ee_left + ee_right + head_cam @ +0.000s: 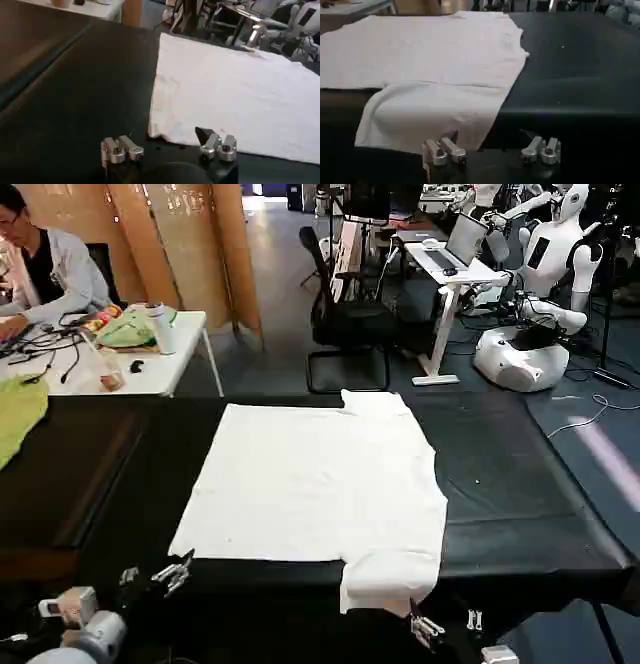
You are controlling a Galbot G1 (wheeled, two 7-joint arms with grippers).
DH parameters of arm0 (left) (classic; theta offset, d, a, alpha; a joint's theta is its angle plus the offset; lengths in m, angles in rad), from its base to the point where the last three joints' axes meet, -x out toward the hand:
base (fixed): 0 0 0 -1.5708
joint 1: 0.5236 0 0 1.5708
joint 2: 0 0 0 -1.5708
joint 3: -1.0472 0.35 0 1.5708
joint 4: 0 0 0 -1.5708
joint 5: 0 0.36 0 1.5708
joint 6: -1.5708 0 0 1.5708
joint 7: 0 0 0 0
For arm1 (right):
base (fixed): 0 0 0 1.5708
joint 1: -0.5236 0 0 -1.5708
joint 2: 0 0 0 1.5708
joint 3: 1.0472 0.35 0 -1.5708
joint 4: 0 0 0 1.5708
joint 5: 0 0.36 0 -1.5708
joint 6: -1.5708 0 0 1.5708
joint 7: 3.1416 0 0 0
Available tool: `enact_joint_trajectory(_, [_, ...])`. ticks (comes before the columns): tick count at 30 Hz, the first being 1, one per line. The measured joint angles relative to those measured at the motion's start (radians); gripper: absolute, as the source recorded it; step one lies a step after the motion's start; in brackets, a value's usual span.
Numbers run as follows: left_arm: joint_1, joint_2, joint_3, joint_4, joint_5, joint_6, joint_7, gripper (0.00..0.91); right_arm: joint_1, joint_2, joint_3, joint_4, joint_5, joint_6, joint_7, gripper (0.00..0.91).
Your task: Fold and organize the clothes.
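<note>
**White tee flat on the black table, both grippers parked at the near edge**

The white T-shirt is spread out flat on the black table, roughly mid-table and reaching from close to the far edge down to the near edge. Plain side up (no print visible from here). One sleeve pokes out at the far edge, and the other sleeve hangs over the near edge of the table, a bit right of centre. The fabric is mostly smooth, with a few small wrinkles along the shirt's left-hand edge.

The left gripper sits low at the near edge of the table, just beside the shirt's near-left corner. In the left wrist view its fingers are spread wide apart with nothing between them, and one fingertip is right at the hem of the shirt (can't tell if it's actually touching).

The right gripper is below the near edge, right by the overhanging sleeve. In the right wrist view its fingers are also spread apart and empty, with the draped sleeve just ahead of one of them.

A yellow-green cloth lies at the left edge of the table, well apart from the shirt. Behind the table's far-left corner stands a white desk with cables and clutter on it.
</note>
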Motion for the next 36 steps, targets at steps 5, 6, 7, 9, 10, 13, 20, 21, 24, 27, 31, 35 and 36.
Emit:
enact_joint_trajectory(5, [-0.011,-0.003,0.004,0.011,0.001,0.006,0.001,0.166,0.011,0.008,-0.016,-0.017,-0.010,-0.002,-0.001,0.410])
enact_joint_trajectory(6, [-0.012,-0.003,0.005,0.014,0.001,0.006,0.001,0.137,0.012,0.009,-0.018,-0.018,-0.011,0.000,-0.002,0.273])
enact_joint_trajectory(7, [-0.012,-0.003,0.006,0.016,0.001,0.007,0.001,0.127,0.013,0.009,-0.020,-0.018,-0.012,0.000,-0.002,0.146])
enact_joint_trajectory(9, [-0.012,-0.003,0.008,0.023,0.001,0.008,0.000,0.088,0.015,0.009,-0.020,-0.018,-0.014,0.001,-0.002,0.088])
enact_joint_trajectory(10, [-0.012,-0.003,0.009,0.025,0.001,0.007,0.000,0.059,0.015,0.009,-0.020,-0.018,-0.014,0.002,-0.002,0.078])
enact_joint_trajectory(13, [-0.011,-0.004,0.011,0.028,0.001,0.006,0.000,0.000,0.011,0.008,-0.018,-0.014,-0.016,0.007,-0.004,0.029])
enact_joint_trajectory(20, [-0.011,0.007,0.018,0.026,0.000,0.009,0.003,0.000,-0.021,0.003,-0.005,0.026,-0.023,0.023,0.004,0.000])
enact_joint_trajectory(21, [-0.009,0.008,0.018,0.022,-0.001,0.009,0.003,0.000,-0.028,0.003,-0.002,0.033,-0.022,0.023,0.004,0.000])
enact_joint_trajectory(24, [-0.002,0.008,0.018,0.010,-0.003,0.007,0.001,0.000,-0.058,0.002,0.010,0.069,-0.028,0.001,0.005,0.000])
enact_joint_trajectory(27, [0.006,0.002,0.016,-0.003,-0.002,0.005,-0.002,0.000,-0.092,-0.001,0.018,0.111,-0.030,-0.010,0.007,0.000])
enact_joint_trajectory(31, [0.031,-0.013,0.005,-0.030,0.005,0.007,-0.019,0.000,-0.139,-0.008,0.031,0.167,-0.027,-0.007,0.011,0.000])
enact_joint_trajectory(35, [0.077,-0.037,-0.012,-0.074,0.009,0.015,-0.035,0.000,-0.145,-0.010,0.052,0.199,-0.018,0.023,0.007,0.000])
enact_joint_trajectory(36, [0.090,-0.042,-0.016,-0.086,0.010,0.015,-0.036,0.000,-0.140,-0.010,0.059,0.199,-0.011,0.030,0.008,0.000])
